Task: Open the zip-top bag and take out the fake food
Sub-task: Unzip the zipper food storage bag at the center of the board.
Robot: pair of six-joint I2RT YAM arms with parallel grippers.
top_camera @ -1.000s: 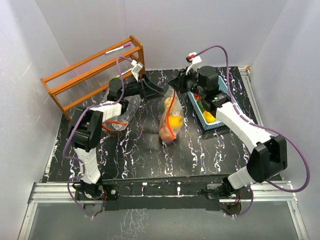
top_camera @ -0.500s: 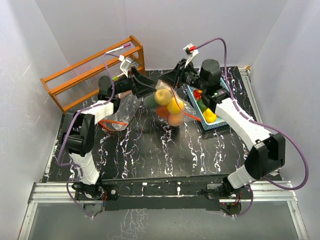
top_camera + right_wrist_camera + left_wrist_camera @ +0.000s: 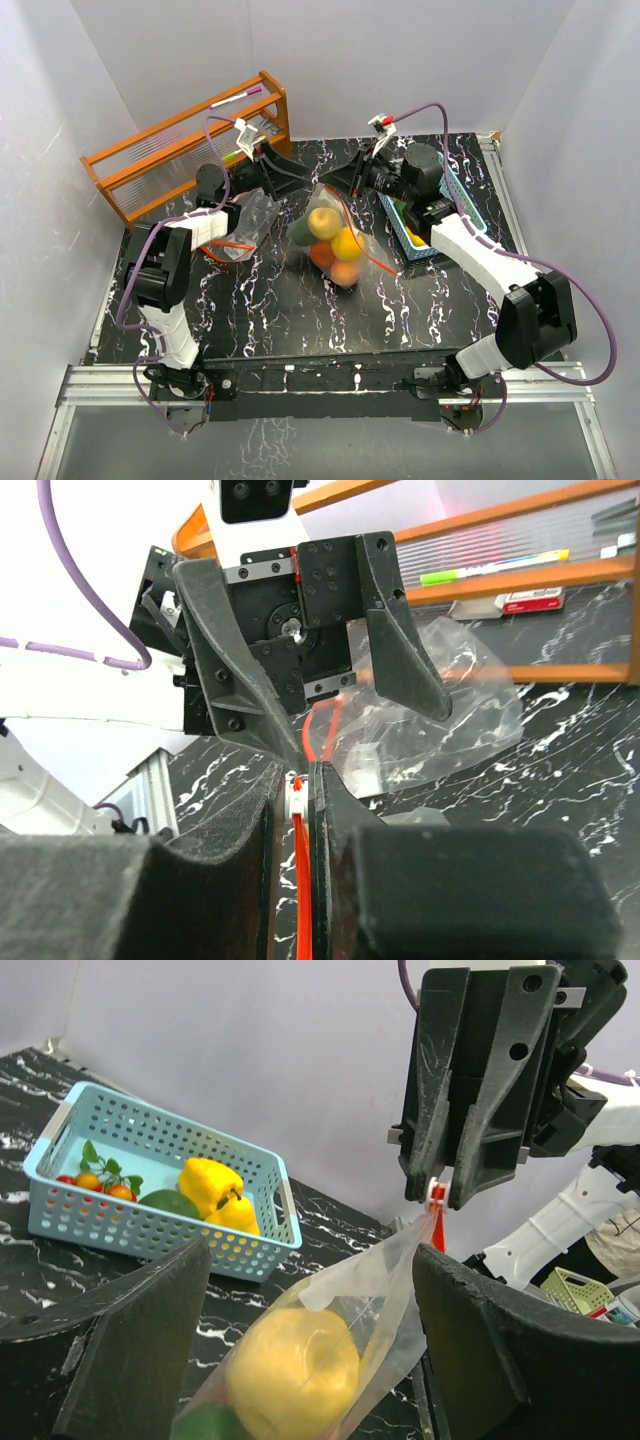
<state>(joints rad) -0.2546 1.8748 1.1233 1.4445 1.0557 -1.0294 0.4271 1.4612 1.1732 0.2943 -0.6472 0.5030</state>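
Observation:
The clear zip-top bag (image 3: 365,238) slumps at the table's middle, its top corner held up. Through it I see the fake food: a yellow apple (image 3: 323,221), a yellow-orange fruit (image 3: 347,243), a peach one (image 3: 345,271) and red and green pieces. My right gripper (image 3: 346,181) is shut on the bag's red zip strip and white slider (image 3: 297,792). My left gripper (image 3: 300,178) hangs just left of the bag top, open. In the left wrist view the bag (image 3: 400,1270) and apple (image 3: 295,1370) lie between its spread fingers (image 3: 130,1350) without touching them.
A light blue basket (image 3: 440,240) at the right holds a yellow pepper (image 3: 212,1186), small tomatoes and a green piece. A second, empty clear bag (image 3: 238,222) lies at the left. An orange rack (image 3: 185,150) with marker pens stands at the back left.
The left gripper has opened and drawn back left from the bag top. The bag, earlier hanging narrow from the right gripper, has sagged and spread, so the fruits show.

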